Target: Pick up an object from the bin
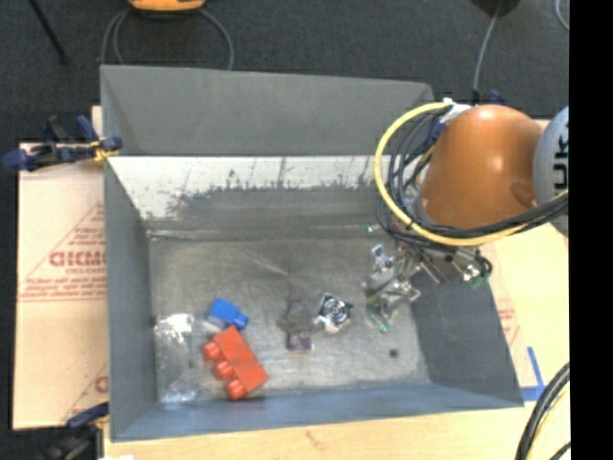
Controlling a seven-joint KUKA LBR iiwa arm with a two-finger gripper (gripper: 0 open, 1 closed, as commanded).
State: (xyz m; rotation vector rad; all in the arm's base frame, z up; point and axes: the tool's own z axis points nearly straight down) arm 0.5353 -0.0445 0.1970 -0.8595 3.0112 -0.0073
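Arm: I reach in from 3 o'clock; my orange cover [479, 166] and its loop of cables [388, 161] hang over the 3 o'clock wall of the bin [287, 190].
Hand: my hand [387, 300] is down low over the bin floor, at the 3 o'clock side of it, close to where the floor meets the sloping wall.
Hand state: I cannot tell whether it is open or closed; the metal parts run together from this angle, and I see nothing clearly gripped in it.
Nearest thing: a small silvery piece [333, 312], irregular in shape with a pale shiny face, lies on the floor at 9 o'clock of my hand, near it but apart from it.
Contact: none that I can see between my hand and the silvery piece; bare floor shows between them.
Next nearest: a dark purplish piece [299, 332], at about 8 o'clock of my hand, just beside the silvery piece on its far side.
Farther off: a small blue block [227, 312], well apart from my hand, on toward 9 o'clock.
Farther off: a red brick [234, 362] with studs, lying slantwise just beside the blue block at its 6 o'clock, near the front wall.
Farthest: a clear plastic piece [175, 348] at the 9 o'clock edge of the floor, just beside the red brick.
Layout: the things lie singly in a loose row across the floor, none heaped, all at the 9 o'clock side of my hand.
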